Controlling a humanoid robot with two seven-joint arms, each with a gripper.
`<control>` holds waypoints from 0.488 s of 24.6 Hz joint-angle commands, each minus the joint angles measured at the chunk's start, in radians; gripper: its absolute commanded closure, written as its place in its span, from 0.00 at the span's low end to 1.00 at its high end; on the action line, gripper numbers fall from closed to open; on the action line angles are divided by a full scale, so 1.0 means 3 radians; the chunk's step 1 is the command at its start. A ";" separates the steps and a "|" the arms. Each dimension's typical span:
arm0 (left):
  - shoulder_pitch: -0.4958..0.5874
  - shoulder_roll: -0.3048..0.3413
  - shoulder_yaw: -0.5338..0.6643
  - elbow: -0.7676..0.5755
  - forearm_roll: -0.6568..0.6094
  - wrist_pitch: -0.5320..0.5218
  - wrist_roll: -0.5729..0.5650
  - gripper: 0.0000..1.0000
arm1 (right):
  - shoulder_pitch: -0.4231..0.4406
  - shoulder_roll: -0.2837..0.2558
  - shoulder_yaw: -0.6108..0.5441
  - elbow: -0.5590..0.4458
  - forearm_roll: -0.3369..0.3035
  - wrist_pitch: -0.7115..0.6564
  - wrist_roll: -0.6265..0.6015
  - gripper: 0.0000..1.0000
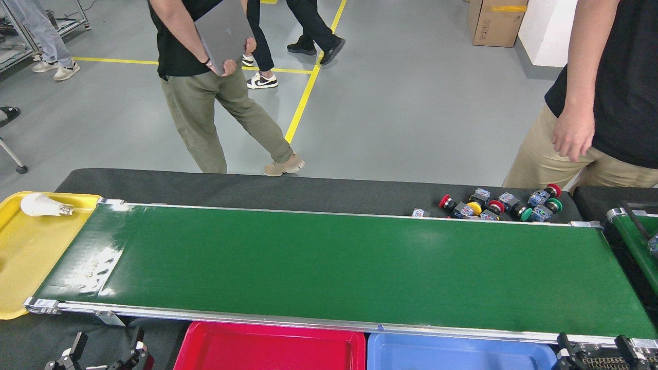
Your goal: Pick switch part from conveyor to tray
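Wide glossy dark-green conveyor belt [339, 267] with silver side rails lay bare, open room along whole length. Cluster of switch parts with red, green, yellow caps [501, 204] sat on black mat just beyond far rail, right end. My left gripper [105, 352] low at near edge, fingers spread; right gripper [593, 349] likewise parted. Red plastic tray [270, 349] and blue plastic tray [457, 354] touched near rail; yellow tray [25, 257] at left end held white bulb [43, 204].

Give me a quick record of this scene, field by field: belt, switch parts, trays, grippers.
conveyor: wide glossy dark-green belt, nothing lying on it
switch parts: cluster of red, green and yellow push-button parts on the black mat behind the far rail
yellow tray: holds a white light bulb
red tray: near side, beside the blue tray
left gripper: open
right gripper: open
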 commanded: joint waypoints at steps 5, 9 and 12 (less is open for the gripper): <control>0.0012 0.0032 0.0000 -0.0021 -0.0122 0.0007 0.0043 0.01 | -0.0025 -0.0018 -0.0023 -0.0053 -0.0032 0.0006 -0.0050 0.01; 0.0012 0.0001 0.0000 -0.0016 -0.0275 0.0002 0.0043 0.01 | -0.0036 -0.0018 -0.0023 -0.0048 -0.0042 0.0017 -0.0045 0.01; 0.0007 0.0001 0.0000 -0.0016 -0.0270 -0.0003 0.0043 0.01 | -0.0122 -0.0018 -0.0069 -0.0012 -0.0048 0.0093 -0.0045 0.01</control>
